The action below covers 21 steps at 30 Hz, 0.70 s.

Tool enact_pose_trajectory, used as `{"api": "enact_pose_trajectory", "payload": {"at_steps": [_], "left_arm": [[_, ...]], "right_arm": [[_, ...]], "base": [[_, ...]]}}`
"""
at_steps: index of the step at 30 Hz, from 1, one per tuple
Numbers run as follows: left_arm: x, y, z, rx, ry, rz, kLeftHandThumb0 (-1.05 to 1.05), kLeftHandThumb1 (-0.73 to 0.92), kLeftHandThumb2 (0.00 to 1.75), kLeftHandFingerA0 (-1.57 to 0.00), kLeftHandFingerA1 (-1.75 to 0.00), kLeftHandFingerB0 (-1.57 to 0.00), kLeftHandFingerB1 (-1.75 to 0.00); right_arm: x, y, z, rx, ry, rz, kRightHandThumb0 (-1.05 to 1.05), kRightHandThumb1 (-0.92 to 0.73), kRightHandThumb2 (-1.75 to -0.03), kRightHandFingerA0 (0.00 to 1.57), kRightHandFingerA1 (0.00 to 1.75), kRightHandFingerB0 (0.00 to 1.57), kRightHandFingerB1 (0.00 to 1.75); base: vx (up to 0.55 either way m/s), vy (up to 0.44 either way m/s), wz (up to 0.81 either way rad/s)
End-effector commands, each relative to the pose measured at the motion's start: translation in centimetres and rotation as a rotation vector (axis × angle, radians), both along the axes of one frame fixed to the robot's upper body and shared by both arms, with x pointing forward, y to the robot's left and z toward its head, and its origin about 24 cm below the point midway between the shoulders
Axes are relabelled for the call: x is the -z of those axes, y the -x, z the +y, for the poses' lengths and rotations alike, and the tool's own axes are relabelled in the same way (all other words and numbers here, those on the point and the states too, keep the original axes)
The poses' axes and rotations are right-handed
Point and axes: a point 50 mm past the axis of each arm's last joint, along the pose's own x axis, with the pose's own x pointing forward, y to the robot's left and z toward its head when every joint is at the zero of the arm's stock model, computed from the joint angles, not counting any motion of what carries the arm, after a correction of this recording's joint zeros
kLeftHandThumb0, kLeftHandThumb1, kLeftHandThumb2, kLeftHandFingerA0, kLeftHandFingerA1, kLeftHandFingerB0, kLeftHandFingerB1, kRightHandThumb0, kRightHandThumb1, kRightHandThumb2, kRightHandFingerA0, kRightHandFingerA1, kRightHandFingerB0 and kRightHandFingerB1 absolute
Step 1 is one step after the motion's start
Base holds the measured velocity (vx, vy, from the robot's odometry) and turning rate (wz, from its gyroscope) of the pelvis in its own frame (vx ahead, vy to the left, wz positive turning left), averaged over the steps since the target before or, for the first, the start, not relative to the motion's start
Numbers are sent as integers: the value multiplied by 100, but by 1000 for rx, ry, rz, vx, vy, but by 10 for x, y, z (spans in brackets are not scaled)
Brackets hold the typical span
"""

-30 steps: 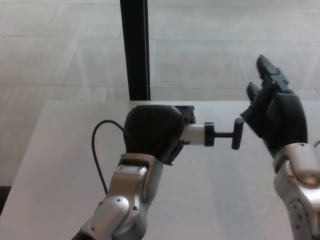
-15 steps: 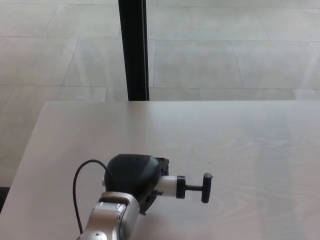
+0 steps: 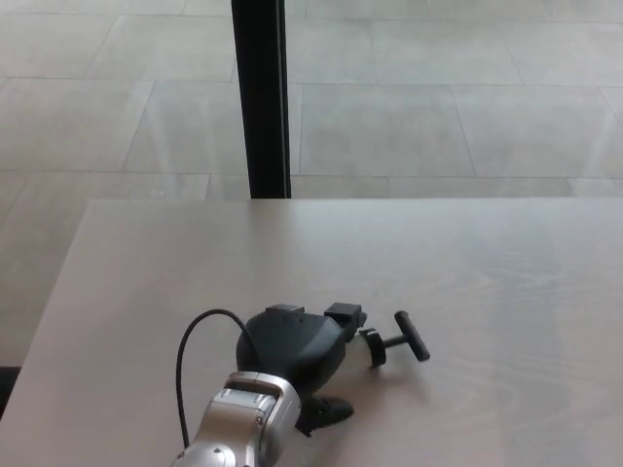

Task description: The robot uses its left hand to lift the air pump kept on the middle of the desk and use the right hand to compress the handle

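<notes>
The air pump (image 3: 348,315) lies low on the pale desk (image 3: 487,292), near its front middle. My left hand (image 3: 292,355) is opening on the pump's body and hides most of it. Only a bit of the white body shows to the right of the hand. The black T-handle (image 3: 409,336) sticks out to the right on its short rod, tilted, with nothing touching it. The thin black cable (image 3: 181,375) loops out to the left of my wrist. My right hand does not show in this view.
A black vertical post (image 3: 260,97) stands behind the desk's far edge, with a tiled floor (image 3: 438,88) beyond. The desk's left edge runs diagonally down the left side of the picture.
My right hand has left the picture. My left hand has come down with the pump from mid-air to the desk surface, and the handle now points slightly upward and away instead of straight right.
</notes>
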Motion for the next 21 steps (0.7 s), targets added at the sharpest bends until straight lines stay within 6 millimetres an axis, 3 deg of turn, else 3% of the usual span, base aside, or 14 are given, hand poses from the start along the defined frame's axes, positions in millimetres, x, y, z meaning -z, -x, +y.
{"api": "enact_pose_trajectory", "payload": {"at_steps": [1, 3, 4, 5, 10, 11, 13, 14, 15, 16, 19, 20, 21], "left_arm": [[13, -2, 15, -82, -41, 380, -89, 49, 79, 0, 0, 0, -1], [12, -2, 17, -85, -25, 380, -90, 46, 79, 0, 0, 0, -2], [10, -2, 18, -87, -21, 382, -90, 47, 79, 0, 0, 0, -2], [10, -2, 19, -89, -19, 379, -92, 52, 92, 0, -18, 0, 0], [10, -3, 21, -96, -23, 385, -93, 54, 94, 0, -17, 0, 0], [9, -3, 22, -92, -31, 383, -90, 50, 81, 0, 0, 0, -4], [3, -6, 27, -82, -8, 349, -91, 50, 81, 0, 0, 0, 0], [-6, -9, 31, -76, 23, 298, -97, 57, 99, 0, -17, 0, 0], [-16, -12, 35, -81, 74, 266, -90, 68, 61, 0, 0, 0, 0], [-22, -13, 37, -89, 116, 249, -98, 59, 99, 0, -13, 0, 0], [-36, -15, 44, -84, 202, 201, -100, 61, 101, 0, -14, 0, 0], [-59, -20, 54, -87, 295, 131, -101, 66, 104, 0, -11, 0, 0], [-69, -23, 60, -77, 354, 64, -99, 65, 102, 0, -13, 0, 0]], "right_arm": [[0, -1, 1, -14, 7, 13, -35, -53, -113, 2, 53, 0, 48], [0, 0, 1, -14, 10, 16, -35, -54, -114, 2, 53, 0, 48], [1, 0, 1, -14, 10, 17, -81, -92, -75, 7, 41, 20, 35], [1, 0, 1, -10, 13, 20, -81, -92, -76, 8, 42, 21, 35], [1, 0, 1, -10, 21, 26, -81, -92, -76, 9, 43, 21, 36], [1, 0, 1, -10, 21, 25, -80, -92, -76, 9, 43, 21, 36], [0, 0, 0, -9, 16, 25, -83, -91, -76, 9, 43, 21, 36], [-1, -1, -1, -7, 13, 26, -82, -92, -75, 9, 44, 21, 35], [-1, -1, -3, -11, 11, 26, -85, -91, -75, 8, 44, 20, 35], [-1, -1, -4, -15, 11, 28, -85, -92, -75, 7, 44, 20, 35], [0, 0, -6, -20, 0, 34, -85, -92, -75, 8, 46, 21, 35], [-1, 1, -9, -15, -12, 34, -86, -92, -74, 8, 47, 21, 35], [-1, 2, -10, -15, -15, 34, -86, -91, -74, 8, 47, 21, 34]], "base": [[0, 0, 0], [0, 0, 0], [0, 0, 0], [0, 0, 0], [0, 0, 0], [0, 0, 0], [0, 0, 0], [0, 0, 0], [0, 0, 0], [0, 0, 0], [0, 0, 0], [0, 0, 0], [0, 0, 0]]}}
